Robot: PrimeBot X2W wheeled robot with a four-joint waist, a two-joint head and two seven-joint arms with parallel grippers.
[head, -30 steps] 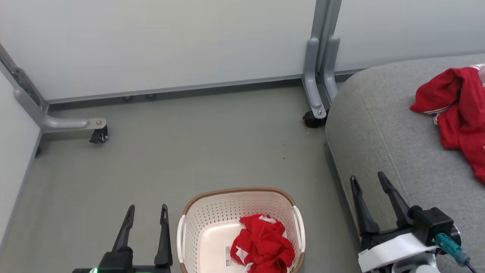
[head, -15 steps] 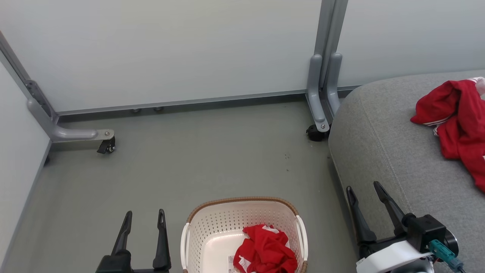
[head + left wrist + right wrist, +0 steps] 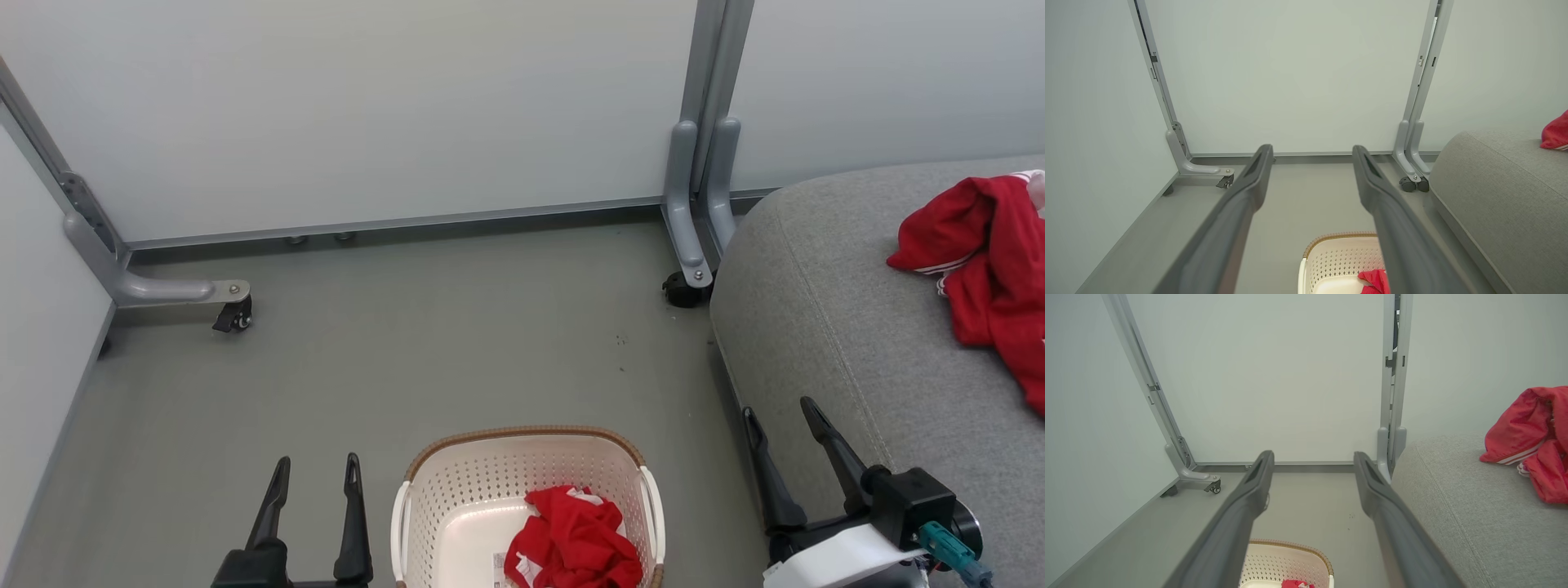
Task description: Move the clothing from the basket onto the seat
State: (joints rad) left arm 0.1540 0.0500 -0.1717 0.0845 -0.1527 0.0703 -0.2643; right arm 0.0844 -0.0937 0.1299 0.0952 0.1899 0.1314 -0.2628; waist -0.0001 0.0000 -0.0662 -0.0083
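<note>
A crumpled red garment (image 3: 575, 551) with white trim lies in the cream basket (image 3: 457, 474) on the floor at the bottom middle of the head view. A second red garment (image 3: 984, 278) with white stripes rests on the grey seat (image 3: 849, 327) at the right. My left gripper (image 3: 317, 474) stands open beside the basket's left side, holding nothing. Over the seat's front edge, to the right of the basket, my right gripper (image 3: 780, 412) is open and holds nothing. The basket (image 3: 1331, 255) (image 3: 1286, 557) shows low in both wrist views, below the gripper fingers.
Grey partition panels stand behind, on metal legs with castors (image 3: 235, 314) (image 3: 684, 287). Bare grey floor (image 3: 441, 343) stretches between the partition and the basket. A paper label (image 3: 500, 565) lies on the basket's bottom.
The whole head view has shifted, so the camera moved; basket and floor sit lower in the picture. Both grippers stay open and empty, and the garments lie as before.
</note>
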